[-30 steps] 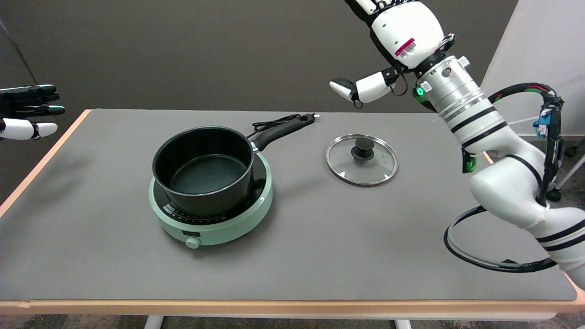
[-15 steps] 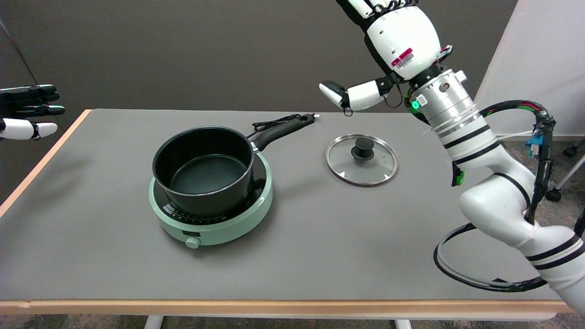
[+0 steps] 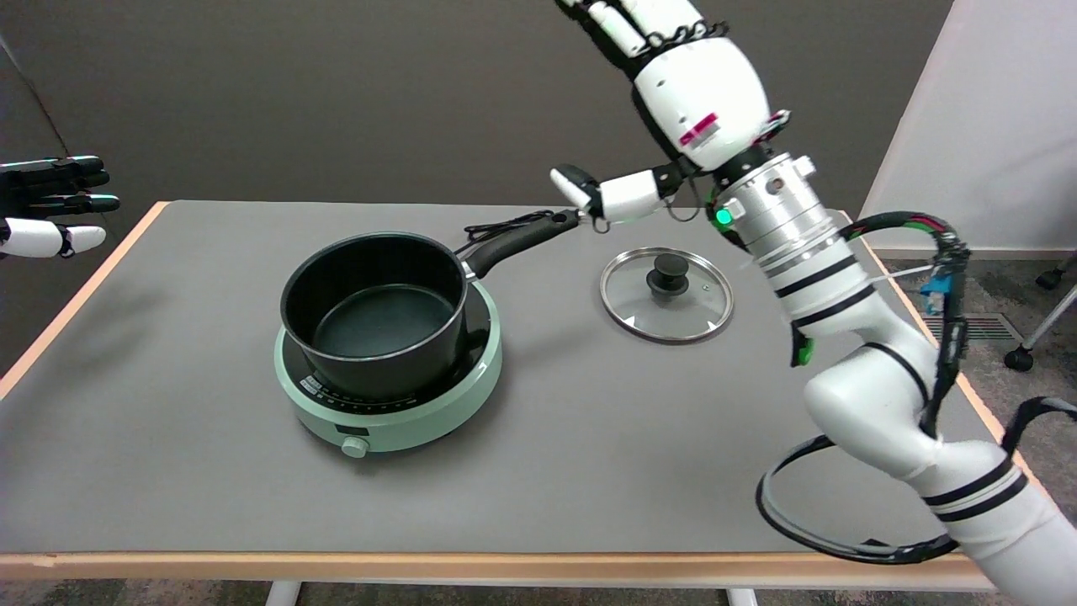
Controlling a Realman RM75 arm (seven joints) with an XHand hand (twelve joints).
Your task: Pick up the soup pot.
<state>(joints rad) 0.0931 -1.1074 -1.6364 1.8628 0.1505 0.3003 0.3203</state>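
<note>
The black soup pot [image 3: 374,313] sits on a mint-green hotplate [image 3: 395,404] left of the table's middle. Its long black handle [image 3: 522,240] points to the back right. My right hand [image 3: 673,93] hangs in the air above and to the right of the handle's end, holding nothing. Its thumb [image 3: 602,192] sticks out to the left, close above the handle's tip, and the fingers reach up past the top edge of the picture, so only part of them shows.
A glass lid [image 3: 666,293] with a black knob lies flat on the grey table [image 3: 589,438], right of the pot and below my forearm. A black cord [image 3: 496,225] lies behind the handle. The idle left hand [image 3: 50,206] hangs at the far left.
My right arm has swung to the left and a little down, bringing the hand from above the lid's far side to just beside the end of the pot's handle. Pot and lid have not moved.
</note>
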